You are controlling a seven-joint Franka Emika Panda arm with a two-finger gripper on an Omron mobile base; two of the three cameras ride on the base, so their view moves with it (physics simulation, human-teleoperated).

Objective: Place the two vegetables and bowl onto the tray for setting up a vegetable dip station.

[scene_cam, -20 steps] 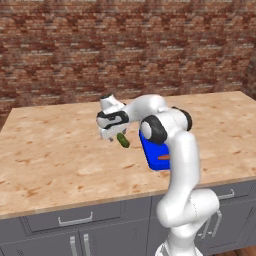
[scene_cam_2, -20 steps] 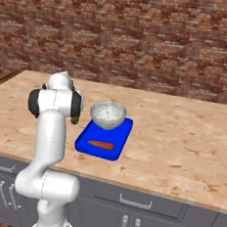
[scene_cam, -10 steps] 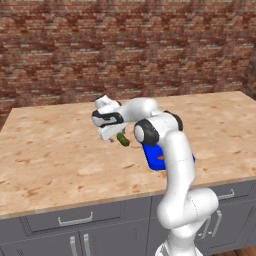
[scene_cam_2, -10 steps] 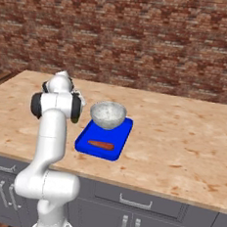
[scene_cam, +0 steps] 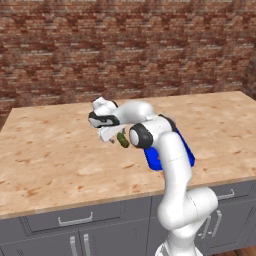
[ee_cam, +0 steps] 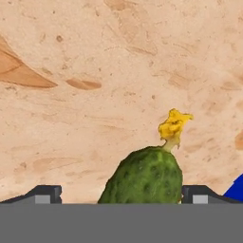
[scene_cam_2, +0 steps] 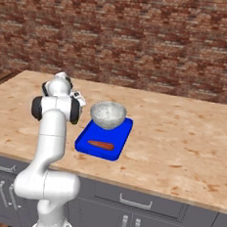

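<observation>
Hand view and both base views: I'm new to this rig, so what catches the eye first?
A bumpy green cucumber with a yellow blossom fills the hand view between the gripper fingertips, above the wooden counter. Beside the arm, a bright blue tray carries a speckled bowl and an orange carrot.

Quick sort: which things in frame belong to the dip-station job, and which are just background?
Job:
- cucumber, lined up between the gripper fingertips above the counter
- carrot, lying on the tray
- bowl, at the tray's far end
- tray

Background:
- wooden counter
- brick wall
- grey cabinets
</observation>
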